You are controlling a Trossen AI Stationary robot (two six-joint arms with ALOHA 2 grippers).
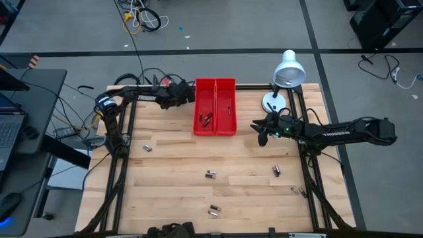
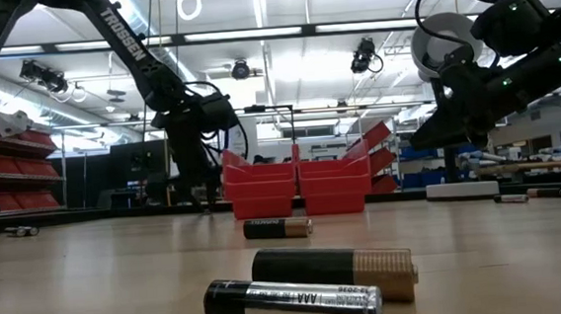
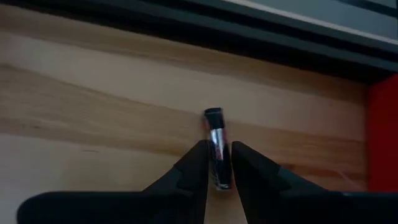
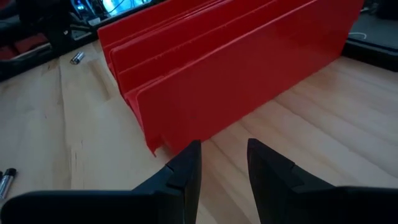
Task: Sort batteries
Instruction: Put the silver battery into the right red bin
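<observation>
Red bin (image 1: pixel 215 106), two compartments side by side, is sitting at the counter (image 1: pixel 198 192) back edge; left compartment is holding a few batteries (image 1: pixel 206 119), right one is holding a single battery. Left pincer (image 3: pixel 217 167) is open around a battery (image 3: pixel 216 140) beside the bin's left wall. Right pincer (image 4: pixel 222 163) is hovering just right of the bin, fingers apart, gripping nothing. Loose batteries (image 1: pixel 211 175) are lying scattered across the counter.

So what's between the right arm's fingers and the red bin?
Nothing, just bare wooden table. The right wrist view shows the right gripper with open, empty fingers, and the red bin just ahead.
</observation>
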